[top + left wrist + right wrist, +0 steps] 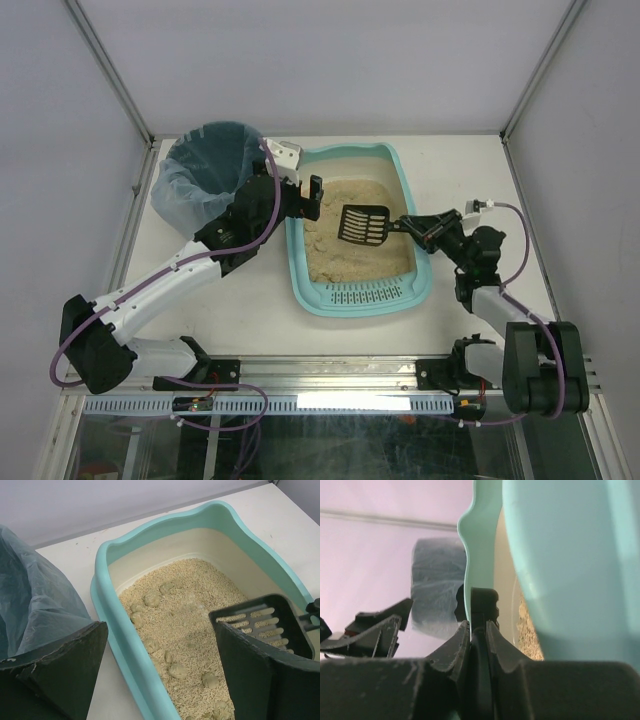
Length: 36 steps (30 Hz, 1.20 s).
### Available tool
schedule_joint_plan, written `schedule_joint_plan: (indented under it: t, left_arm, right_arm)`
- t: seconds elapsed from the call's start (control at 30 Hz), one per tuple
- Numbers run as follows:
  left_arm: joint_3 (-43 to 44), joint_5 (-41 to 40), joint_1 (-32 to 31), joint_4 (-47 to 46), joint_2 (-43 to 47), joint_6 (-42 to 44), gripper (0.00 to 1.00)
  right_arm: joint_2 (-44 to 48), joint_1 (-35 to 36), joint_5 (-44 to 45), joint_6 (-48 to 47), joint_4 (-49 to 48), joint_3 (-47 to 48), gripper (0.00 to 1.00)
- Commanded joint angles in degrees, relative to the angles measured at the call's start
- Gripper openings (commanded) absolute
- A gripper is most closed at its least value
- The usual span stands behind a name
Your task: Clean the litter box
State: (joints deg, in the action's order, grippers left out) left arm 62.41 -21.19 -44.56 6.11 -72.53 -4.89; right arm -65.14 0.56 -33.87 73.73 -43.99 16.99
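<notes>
Between wide-open, empty left claw (303, 185) and right claw (412, 227) gripping the scoop (363, 225): litter box (352, 150), long axis near-to-far, grate (365, 295) at near end.

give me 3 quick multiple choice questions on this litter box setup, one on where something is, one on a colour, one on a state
1. In the top view, where does the bin stand relative to the litter box?
A. to its left
B. to its right
C. inside it

2. What colour is the scoop?
A. white
B. black
C. red

3. What state is the left tool in?
A. shut on the scoop
B. shut on the bin's bag
C. open, holding nothing

Answers:
1 A: the bin sits beside the box's left wall.
2 B: the slotted scoop over the litter is black.
3 C: in the left wrist view its fingers stand wide apart and grip nothing.
</notes>
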Motion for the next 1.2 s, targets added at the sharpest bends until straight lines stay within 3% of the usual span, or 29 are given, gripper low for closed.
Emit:
schedule_joint_plan:
  t: [0.0, 0.1, 0.27, 0.4, 0.6, 0.77, 1.17]
  left_arm:
    - [1.15, -1.04, 0.13, -2.59, -0.21, 0.94, 0.92]
    - [1.44, -0.83, 0.16, -2.11, -0.75, 0.72, 0.92]
    - [1.73, -1.57, 0.14, -1.94, -1.08, 0.46, 0.92]
    - [2.09, -2.71, 0.08, -0.65, -1.38, -0.23, 0.92]
    - [6.04, -6.02, 0.12, 6.98, -2.56, -5.93, 0.89]
    - [10.30, -3.77, 0.02, 15.89, -4.82, -11.24, 0.84]
    - [7.22, -1.59, -1.50, 24.70, -2.57, -17.61, 0.81]
  right_arm:
    - [-1.07, 4.09, -2.47, -4.69, -0.88, 5.72, 0.00]
    - [1.20, 2.33, 3.16, -4.17, 2.89, 4.35, 0.00]
    - [-4.14, 9.66, -1.11, -14.62, 12.69, 15.35, 0.00]
    - [-3.68, 10.12, 10.81, -24.82, 28.91, 20.90, 0.00]
    - [-6.83, 15.17, 25.40, -37.84, 41.80, 30.73, 0.00]
    - [-11.65, 16.69, 32.89, -44.33, 46.75, 39.63, 0.00]
    - [-30.94, 20.36, 44.69, -60.13, 59.80, 68.68, 0.00]
